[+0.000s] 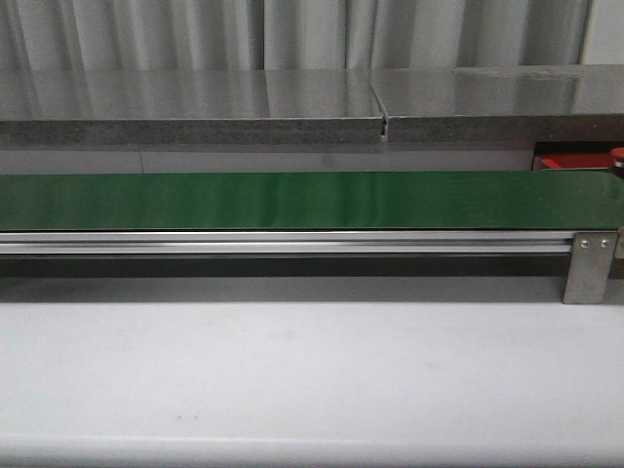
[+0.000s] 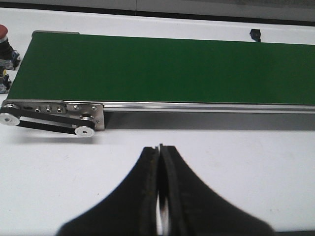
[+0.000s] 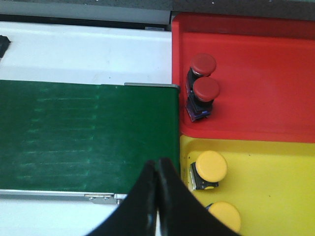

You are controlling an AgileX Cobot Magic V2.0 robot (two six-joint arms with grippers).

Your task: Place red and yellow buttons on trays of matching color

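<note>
Showed the left gripper (image 2: 160, 147) pressed together on nothing, hanging over the white table (image 1: 312, 370) on the near side of the green belt (image 1: 292, 200). Caught, just off the belt's end in the left wrist view, a red-capped object (image 2: 2, 32) cut by the frame edge; could not tell whether a task button. Found the belt itself bare along its whole length, long axis running left to right across the robot's front. Showed the right gripper (image 3: 157, 169) likewise closed and empty, poised over the belt's right end. Placed, just past that end, the red tray (image 3: 256, 83) with two red buttons (image 3: 203, 64) touching each other near its belt-side wall, and the yellow tray (image 3: 275, 182) beside it with two yellow buttons (image 3: 211, 165) lying slightly apart. Judged the left arm far nearer to any coming pick, with nothing on the belt to grasp yet.
</note>
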